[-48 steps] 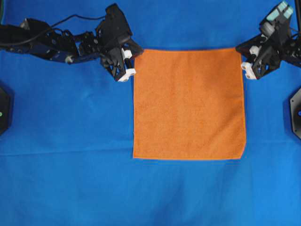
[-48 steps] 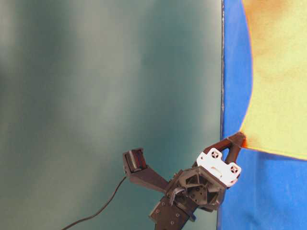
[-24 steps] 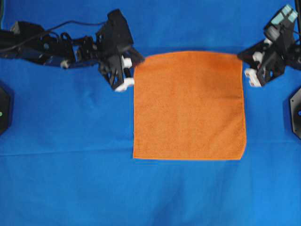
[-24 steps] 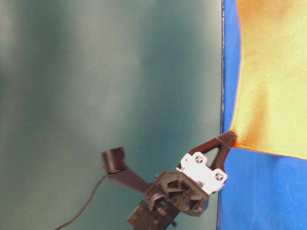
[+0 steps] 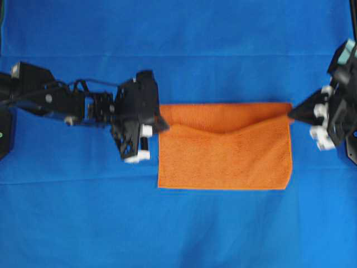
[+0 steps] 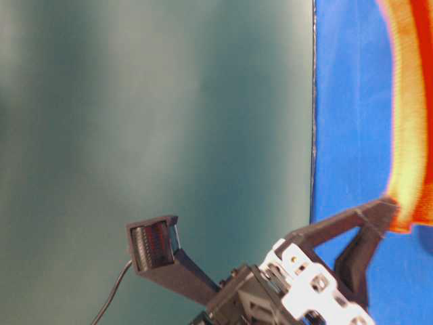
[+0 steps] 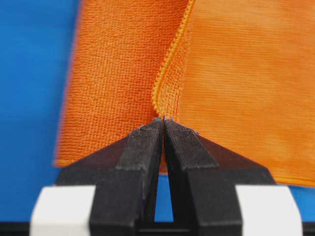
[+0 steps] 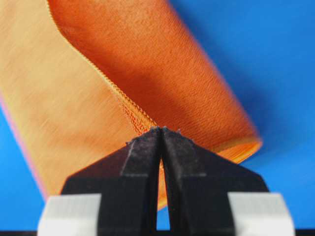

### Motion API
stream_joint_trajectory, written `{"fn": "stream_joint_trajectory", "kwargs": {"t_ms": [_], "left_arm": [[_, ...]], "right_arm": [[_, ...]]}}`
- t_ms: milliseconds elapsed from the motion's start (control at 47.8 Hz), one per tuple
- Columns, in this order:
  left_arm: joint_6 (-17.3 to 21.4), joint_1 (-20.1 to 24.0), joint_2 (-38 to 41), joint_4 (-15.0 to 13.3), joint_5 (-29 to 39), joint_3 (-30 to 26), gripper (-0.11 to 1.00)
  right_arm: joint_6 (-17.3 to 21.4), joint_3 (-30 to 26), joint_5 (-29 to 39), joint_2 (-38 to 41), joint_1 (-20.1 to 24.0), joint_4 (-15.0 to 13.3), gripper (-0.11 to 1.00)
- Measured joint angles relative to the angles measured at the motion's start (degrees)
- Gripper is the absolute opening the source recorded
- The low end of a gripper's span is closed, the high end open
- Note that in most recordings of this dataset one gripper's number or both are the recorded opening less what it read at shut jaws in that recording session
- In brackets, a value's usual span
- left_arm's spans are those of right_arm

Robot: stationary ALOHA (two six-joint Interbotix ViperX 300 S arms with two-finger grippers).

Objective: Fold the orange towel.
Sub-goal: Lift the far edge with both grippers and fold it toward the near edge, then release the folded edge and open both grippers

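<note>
The orange towel [image 5: 226, 153] lies on the blue table cloth, its far edge lifted and carried toward the near edge, sagging in the middle. My left gripper [image 5: 163, 124] is shut on the towel's far left corner; in the left wrist view [image 7: 163, 120] the jaws pinch the hem of the towel [image 7: 236, 73]. My right gripper [image 5: 292, 114] is shut on the far right corner; in the right wrist view [image 8: 159, 130] the jaws pinch the hem of the towel [image 8: 147, 59]. In the table-level view one gripper [image 6: 389, 206] holds the raised towel [image 6: 409, 135].
The blue table cloth [image 5: 178, 229] covers the whole table. Black arm bases stand at the left edge [image 5: 4, 128] and at the right edge [image 5: 351, 148]. A grey-green wall [image 6: 155, 115] fills the left of the table-level view.
Both grippers have moved toward the near side with the towel's far corners held, lifting the far edge and drawing it over the towel. The visible towel has become shorter.
</note>
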Motion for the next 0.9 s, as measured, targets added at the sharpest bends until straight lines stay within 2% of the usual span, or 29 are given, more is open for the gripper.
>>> {"fn": "stream_joint_trajectory", "kwargs": {"t_ms": [272, 502, 628, 900], "left_arm": [[-7.1, -6.6, 0.1, 0.0, 0.0, 0.0, 0.01], [-8.2, -10.3, 0.7, 0.0, 0.0, 0.0, 0.01], [-8.2, -10.8, 1.7, 0.0, 0.0, 0.0, 0.01], [-8.1, -10.8, 3.1, 0.0, -1.7, 0.0, 0.01]], "right_arm": [[5.5, 0.1, -0.9, 5.4, 10.5, 0.0, 0.01], [9.1, -0.5, -6.1, 13.7, 17.8, 0.0, 0.01], [11.0, -1.8, -7.4, 17.5, 20.3, 0.0, 0.01], [11.1, -3.7, -7.6, 21.6, 21.2, 0.1, 0.01]]}}
